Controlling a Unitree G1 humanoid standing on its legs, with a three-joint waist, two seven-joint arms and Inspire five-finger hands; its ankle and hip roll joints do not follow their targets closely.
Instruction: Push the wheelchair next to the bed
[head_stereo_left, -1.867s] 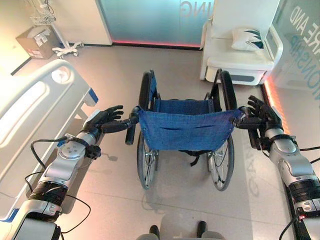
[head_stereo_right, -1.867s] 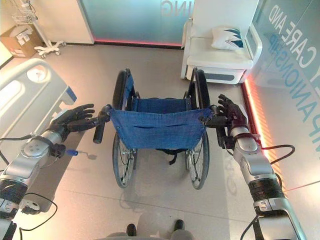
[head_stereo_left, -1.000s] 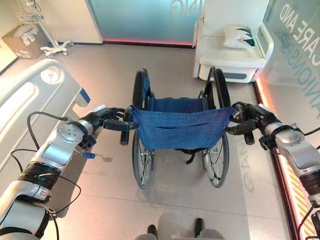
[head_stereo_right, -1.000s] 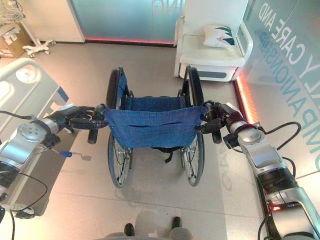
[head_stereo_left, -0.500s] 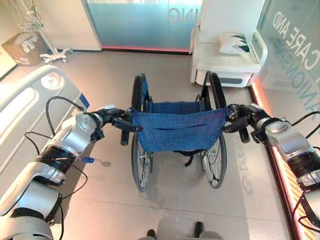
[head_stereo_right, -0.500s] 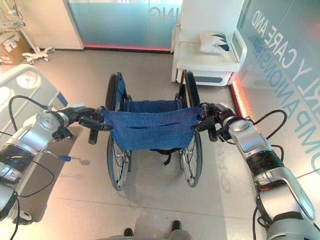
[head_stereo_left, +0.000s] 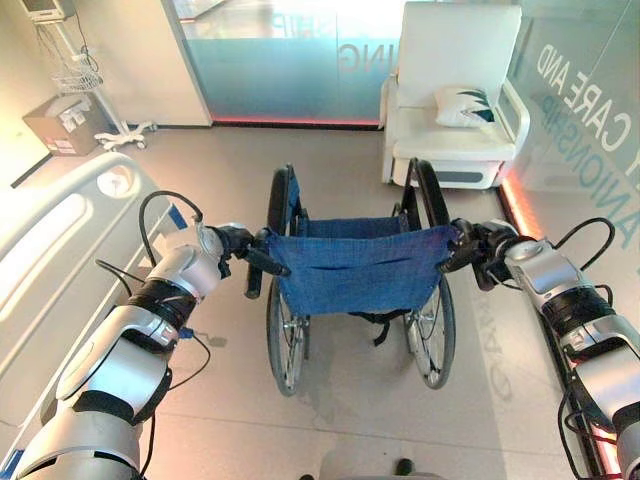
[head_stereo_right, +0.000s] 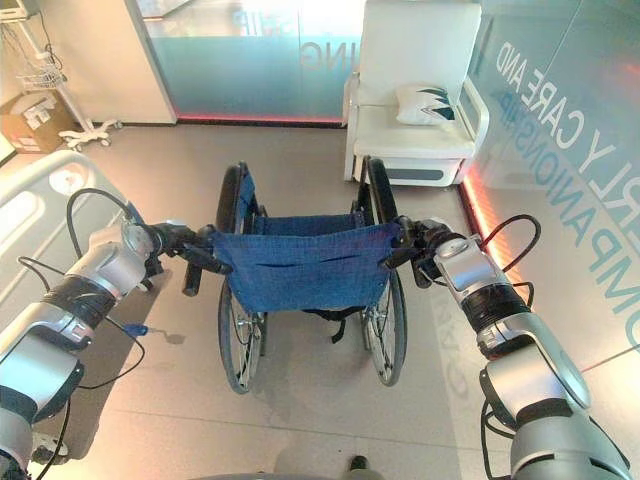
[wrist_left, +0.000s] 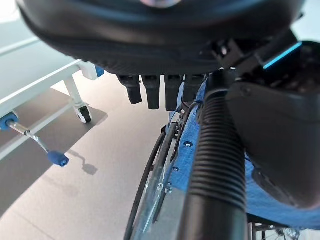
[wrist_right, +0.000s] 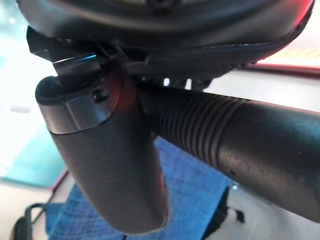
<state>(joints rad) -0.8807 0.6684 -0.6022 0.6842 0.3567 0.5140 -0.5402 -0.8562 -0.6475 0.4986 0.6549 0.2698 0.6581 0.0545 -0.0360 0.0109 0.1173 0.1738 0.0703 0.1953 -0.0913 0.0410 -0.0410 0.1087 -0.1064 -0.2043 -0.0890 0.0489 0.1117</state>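
The wheelchair (head_stereo_left: 355, 265), with a blue cloth back and large black wheels, stands in the middle of the floor facing away from me. My left hand (head_stereo_left: 235, 243) is open at its left push handle (wrist_left: 215, 165), a ribbed black grip, with the fingers (wrist_left: 150, 92) hanging beside it. My right hand (head_stereo_left: 480, 245) is open at the right push handle (wrist_right: 240, 135), the thumb (wrist_right: 110, 165) sticking out beside the ribbed grip. The white hospital bed (head_stereo_left: 50, 250) lies along the left, its blue-tipped corner (head_stereo_left: 180, 215) just beside my left forearm.
A white armchair (head_stereo_left: 450, 120) with a pillow (head_stereo_left: 462, 105) stands ahead on the right. A frosted glass wall (head_stereo_left: 590, 100) runs down the right side. At the far left are a cardboard box (head_stereo_left: 60, 128) and a wheeled stand (head_stereo_left: 75, 80). Open floor lies ahead of the wheelchair.
Both hands went from open beside the push handles to open around them. My arms have stretched out further, and the whole view has shifted as the camera moved.
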